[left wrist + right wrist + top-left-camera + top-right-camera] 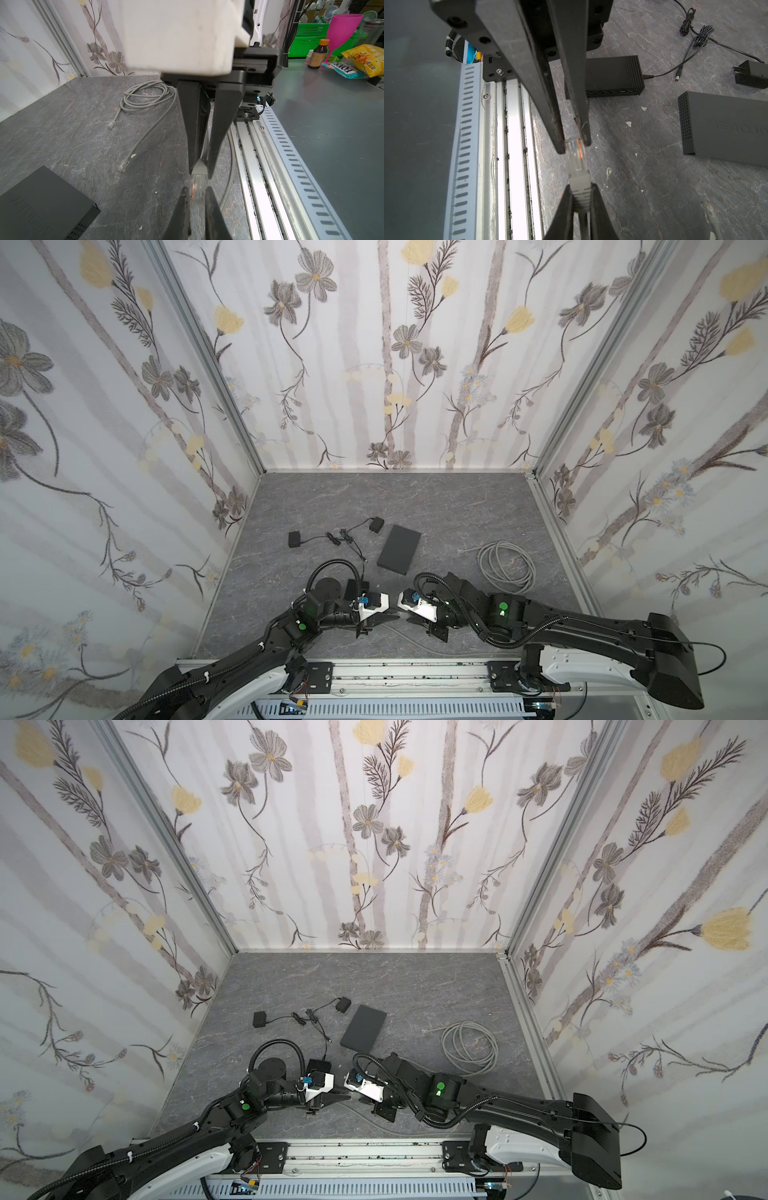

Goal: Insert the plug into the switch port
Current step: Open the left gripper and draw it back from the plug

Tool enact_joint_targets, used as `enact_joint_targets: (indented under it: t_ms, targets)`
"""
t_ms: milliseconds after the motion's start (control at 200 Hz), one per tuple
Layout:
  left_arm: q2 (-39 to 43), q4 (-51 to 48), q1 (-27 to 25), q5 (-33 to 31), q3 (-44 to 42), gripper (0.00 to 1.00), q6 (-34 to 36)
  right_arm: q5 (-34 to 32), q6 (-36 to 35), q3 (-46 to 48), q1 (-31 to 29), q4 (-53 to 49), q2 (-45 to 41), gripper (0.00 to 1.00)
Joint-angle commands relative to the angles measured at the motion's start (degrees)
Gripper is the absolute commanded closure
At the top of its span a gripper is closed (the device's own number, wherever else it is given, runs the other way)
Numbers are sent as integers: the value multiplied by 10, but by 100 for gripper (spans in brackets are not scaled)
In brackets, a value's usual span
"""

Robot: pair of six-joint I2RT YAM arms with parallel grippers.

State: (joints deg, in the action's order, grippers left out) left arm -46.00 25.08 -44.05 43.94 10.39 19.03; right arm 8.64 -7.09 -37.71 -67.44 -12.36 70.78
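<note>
The plug (197, 188) is a clear connector with a grey boot (580, 187) on a grey cable. It hangs well above the floor near the front rail, between two grippers that meet tip to tip. My left gripper (197, 192) is shut on the clear tip. My right gripper (581, 190) is shut on the boot. In both top views the left gripper (395, 616) and the right gripper (410, 618) touch noses. The small black switch (612, 76) shows a row of ports (610, 92) just behind the left gripper, with a power lead plugged into its end.
A flat black box (399, 547) lies behind the grippers. A coiled grey cable (505, 568) sits to the right, with loose plug ends (123, 165) on the floor. Two black power adapters (294, 539) (376, 526) with thin leads lie at the back left. The metal rail (395, 672) runs along the front.
</note>
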Motion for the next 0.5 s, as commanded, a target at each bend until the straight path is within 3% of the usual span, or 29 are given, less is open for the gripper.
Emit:
enact_joint_targets:
  t_ms: [0, 160, 230, 270, 370, 495]
  targets:
    - [11, 1, 0, -24, -3, 96, -11, -13, 9, 5, 0, 26, -15, 93]
    - [39, 7, 1, -63, -11, 75, -49, -37, 16, 7, 0, 27, -39, 99]
    - [56, -2, 0, -103, -6, 52, -92, -57, 25, 6, 1, 24, -42, 100]
    - [69, -11, 0, -131, -3, 49, -120, -69, 32, 6, 3, 23, -43, 100]
    - [115, -71, 1, -236, 6, 44, -203, -92, 55, 10, 22, 27, -34, 100]
    - [199, -212, 2, -433, 28, 32, -349, -93, 77, 21, 48, 43, -7, 100]
